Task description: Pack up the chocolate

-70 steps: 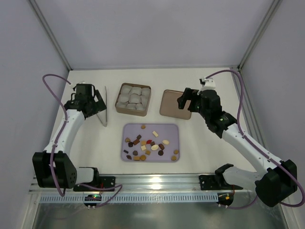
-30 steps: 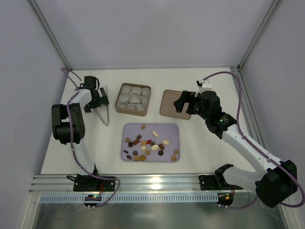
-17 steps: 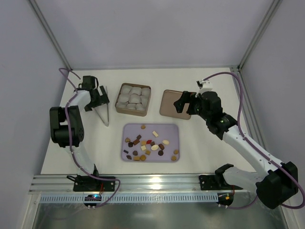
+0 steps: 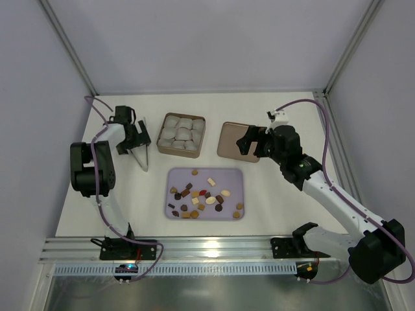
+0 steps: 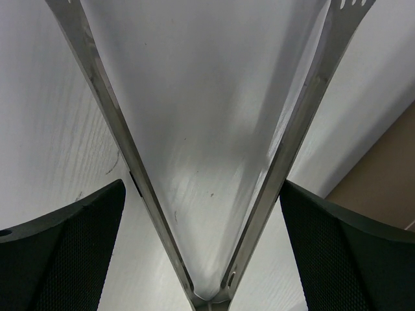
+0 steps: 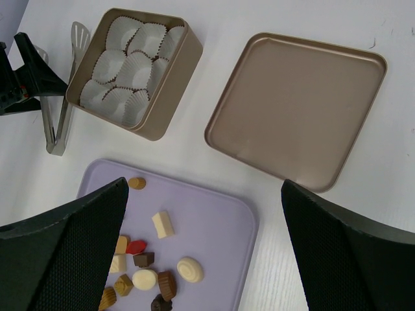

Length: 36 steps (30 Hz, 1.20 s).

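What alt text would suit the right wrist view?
Between two black gripper fingers, a lilac tray holds assorted chocolates. Beyond it sit a brown tin of empty white paper cups, a matching lid beside it, and metal tongs at left.

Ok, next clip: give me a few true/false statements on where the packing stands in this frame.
1. The lid is off the tin and lies beside it. True.
2. The cups in the tin hold chocolates. False: the cups are empty, and the chocolates all lie on the tray.
3. The right gripper holds a chocolate. False: it is open and empty, by the lid.
4. The left gripper is open, astride the tongs. True.
5. There is one red chocolate on the tray. True.
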Motion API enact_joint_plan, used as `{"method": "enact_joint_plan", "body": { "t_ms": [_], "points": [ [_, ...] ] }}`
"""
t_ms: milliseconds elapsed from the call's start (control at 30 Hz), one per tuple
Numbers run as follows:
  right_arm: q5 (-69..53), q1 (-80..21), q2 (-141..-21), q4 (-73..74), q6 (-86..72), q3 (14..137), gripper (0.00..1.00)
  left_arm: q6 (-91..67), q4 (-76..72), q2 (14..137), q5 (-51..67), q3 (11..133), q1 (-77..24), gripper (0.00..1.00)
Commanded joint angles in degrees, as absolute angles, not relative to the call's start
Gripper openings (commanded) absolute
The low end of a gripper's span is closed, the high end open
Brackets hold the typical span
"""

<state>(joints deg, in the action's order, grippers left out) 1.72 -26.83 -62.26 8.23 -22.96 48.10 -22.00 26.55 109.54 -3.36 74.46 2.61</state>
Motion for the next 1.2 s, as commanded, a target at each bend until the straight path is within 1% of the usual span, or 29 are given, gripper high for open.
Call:
{"method": "enact_joint_plan", "body": {
  "t_ms": [0,467,800,900,933,1000,1033,1067,1167],
  "points": [
    [1.32,-26.81,-61.52,5.54,-23.03,48.16,1.00,-21.97,26.37,110.21,-3.34,76.03,1.94,1.00],
    [1.14,-26.81,-61.52,5.36,-23.20,47.37,1.00,-25.23,26.63,110.21,-6.94,73.04,0.44,0.95],
    [0.79,-26.81,-61.96,4.92,-23.29,47.02,1.00,-26.10,28.39,111.09,-7.30,74.18,0.53,0.91],
    [0.70,-26.81,-61.96,4.92,-23.47,46.93,1.00,-26.19,28.48,111.80,-6.68,74.18,0.53,0.85],
    [0.70,-26.81,-61.96,4.92,-23.47,46.93,1.00,-26.37,28.39,111.88,-6.51,74.18,0.53,0.80],
    [0.70,-26.81,-61.96,4.92,-23.55,46.85,1.00,-26.37,28.48,111.97,-6.33,74.09,0.53,0.74],
    [0.70,-26.81,-61.88,5.01,-23.55,46.85,1.00,-26.37,28.56,111.97,-6.33,74.09,0.53,0.69],
    [0.70,-26.81,-61.96,4.92,-23.64,46.85,1.00,-26.45,28.74,111.54,-6.42,74.27,0.53,0.65],
    [0.79,-26.81,-61.70,5.10,-23.64,46.85,1.00,-26.45,30.49,110.04,-7.38,75.32,0.53,0.62]
  ]
}}
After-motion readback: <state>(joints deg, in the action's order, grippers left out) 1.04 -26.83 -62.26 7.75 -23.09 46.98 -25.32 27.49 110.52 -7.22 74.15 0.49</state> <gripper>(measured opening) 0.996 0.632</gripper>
